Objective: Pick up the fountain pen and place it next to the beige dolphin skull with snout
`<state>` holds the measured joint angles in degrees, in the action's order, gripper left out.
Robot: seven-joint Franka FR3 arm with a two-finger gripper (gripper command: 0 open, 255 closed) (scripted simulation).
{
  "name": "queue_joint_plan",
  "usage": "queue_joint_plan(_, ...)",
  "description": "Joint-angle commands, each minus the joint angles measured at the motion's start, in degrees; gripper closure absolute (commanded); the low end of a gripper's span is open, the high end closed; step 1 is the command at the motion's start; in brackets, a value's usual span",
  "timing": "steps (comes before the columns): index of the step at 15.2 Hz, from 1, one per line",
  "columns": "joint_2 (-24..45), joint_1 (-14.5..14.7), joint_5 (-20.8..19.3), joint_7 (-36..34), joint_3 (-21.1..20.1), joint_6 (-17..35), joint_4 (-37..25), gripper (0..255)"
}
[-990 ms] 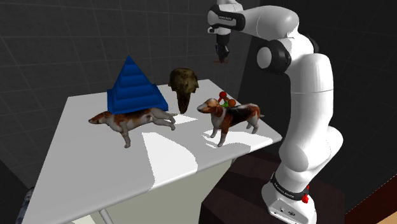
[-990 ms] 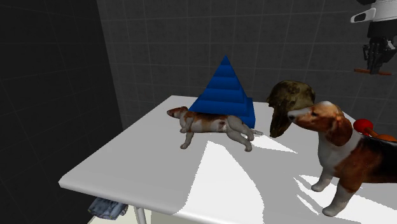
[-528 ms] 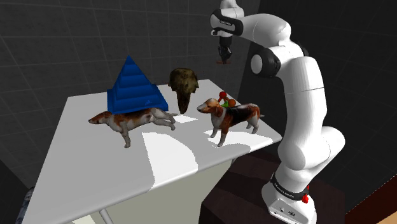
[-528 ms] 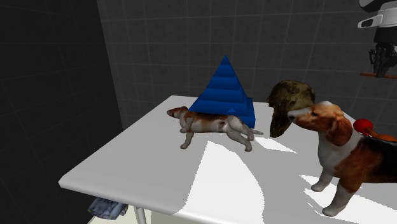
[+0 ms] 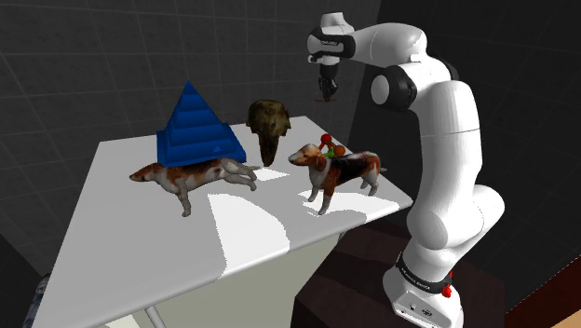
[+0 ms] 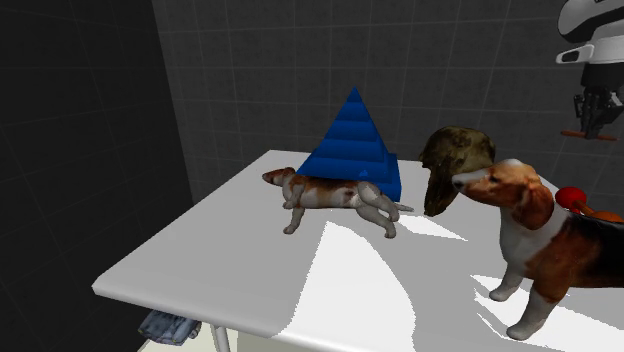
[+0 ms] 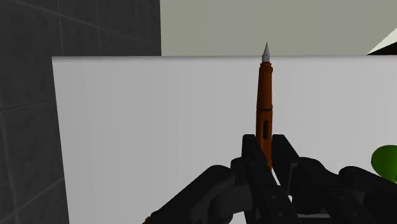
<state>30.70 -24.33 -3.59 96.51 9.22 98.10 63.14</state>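
Orange and slim, the fountain pen (image 7: 264,95) sits clasped between the two black fingers (image 7: 250,156) of the gripper (image 7: 272,153). Its silver nib points away from the hand, with a white surface behind it. In the shoulder view the gripper (image 5: 326,90) hangs high in the air beyond the far right corner of the white table (image 5: 140,233), above the standing beagle figurine (image 5: 335,170) and touching nothing on the top. In the second exterior view the pen (image 6: 590,132) shows as a thin orange bar lying roughly level under the gripper (image 6: 598,118).

The dolphin skull (image 5: 269,121) looks mottled brown rather than beige. It stands near the table's far edge with its snout down, between the blue stepped pyramid (image 5: 197,126) and the beagle, well apart from the pen. A second dog figurine (image 5: 191,174) lies stretched out at the pyramid's base; whether the pyramid rests on it or just behind it I cannot tell. Something small, red and green, stands on the table behind the beagle.
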Motion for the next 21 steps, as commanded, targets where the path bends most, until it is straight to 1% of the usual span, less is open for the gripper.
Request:
queue_joint_plan(1,-0.2,0.1,-0.1,-0.2,0.0,1.7,1.8,255)
queue_joint_plan(10,-0.8,0.4,-0.3,-1.0,-0.1,9.0,9.9,255)
queue_joint_plan(21,0.2,0.5,-0.4,-1.8,-0.1,16.8,16.7,255)
